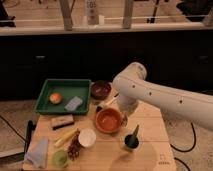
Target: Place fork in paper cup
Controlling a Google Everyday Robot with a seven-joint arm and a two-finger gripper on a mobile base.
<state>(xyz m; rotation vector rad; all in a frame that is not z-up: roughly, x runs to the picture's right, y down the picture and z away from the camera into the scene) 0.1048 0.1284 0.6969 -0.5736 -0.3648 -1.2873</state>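
The white paper cup (87, 137) stands upright at the front left of the wooden table (150, 152), just left of the orange bowl (108, 120). A pale slim utensil that looks like the fork (108, 102) lies between the dark brown bowl (101, 89) and the orange bowl. My gripper (123, 117) hangs from the white arm (150, 95) over the right rim of the orange bowl. It is right of the fork and up and to the right of the paper cup. The arm hides most of the gripper.
A green tray (46, 100) at the back left holds an orange fruit (55, 98) and a bluish sponge (73, 103). A dark green cup (131, 142) stands at the front right. A light green cup (60, 159), a blue cloth (39, 151), a brown box (62, 122) and snacks (70, 142) lie at the front left.
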